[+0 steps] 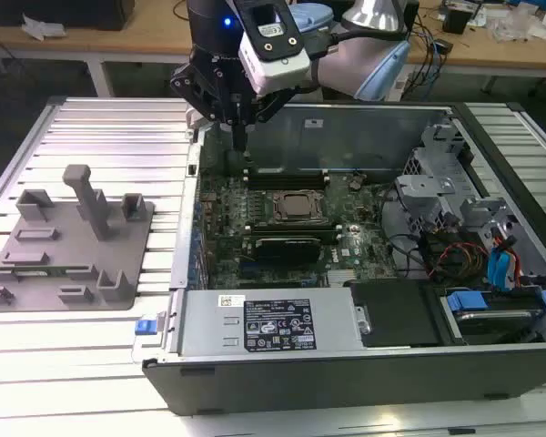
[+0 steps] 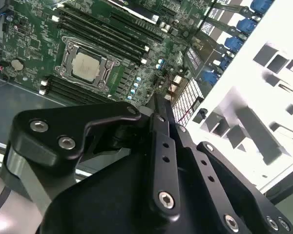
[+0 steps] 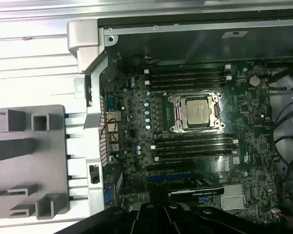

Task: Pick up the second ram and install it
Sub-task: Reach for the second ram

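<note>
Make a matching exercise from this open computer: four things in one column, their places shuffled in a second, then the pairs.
Things
1. processor
2. fixture
3. pincer
4. power supply

Places
A. on the table, outside the case, at the exterior view's left
B. along the case wall nearest the exterior camera
C. mid-board, between the slots
D. above the board, by the case's far wall

Pairs: 1-C, 2-A, 3-D, 4-B
</note>
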Tool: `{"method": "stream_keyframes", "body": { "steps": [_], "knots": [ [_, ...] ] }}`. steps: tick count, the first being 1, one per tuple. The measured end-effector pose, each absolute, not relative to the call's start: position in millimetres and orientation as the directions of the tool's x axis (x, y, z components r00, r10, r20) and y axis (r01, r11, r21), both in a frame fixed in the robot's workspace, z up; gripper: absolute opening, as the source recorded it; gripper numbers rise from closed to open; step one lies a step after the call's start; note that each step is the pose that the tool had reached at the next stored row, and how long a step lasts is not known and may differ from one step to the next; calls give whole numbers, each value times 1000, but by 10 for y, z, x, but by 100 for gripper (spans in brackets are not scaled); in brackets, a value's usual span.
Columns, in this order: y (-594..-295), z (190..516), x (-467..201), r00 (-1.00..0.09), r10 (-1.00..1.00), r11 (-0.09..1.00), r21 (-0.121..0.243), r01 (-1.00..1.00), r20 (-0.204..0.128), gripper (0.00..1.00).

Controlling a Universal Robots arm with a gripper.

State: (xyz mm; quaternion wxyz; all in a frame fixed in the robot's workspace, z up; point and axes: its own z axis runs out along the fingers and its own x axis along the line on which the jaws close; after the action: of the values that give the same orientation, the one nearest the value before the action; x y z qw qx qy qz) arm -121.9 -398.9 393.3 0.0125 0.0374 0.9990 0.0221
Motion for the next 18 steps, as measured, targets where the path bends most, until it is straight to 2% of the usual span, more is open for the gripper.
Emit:
{"method": "stream_keyframes", "body": {
  "steps": [18],
  "knots": [
    [-3985,3928,-1460,-997,75,996,45,74,-23,8]
  ]
}}
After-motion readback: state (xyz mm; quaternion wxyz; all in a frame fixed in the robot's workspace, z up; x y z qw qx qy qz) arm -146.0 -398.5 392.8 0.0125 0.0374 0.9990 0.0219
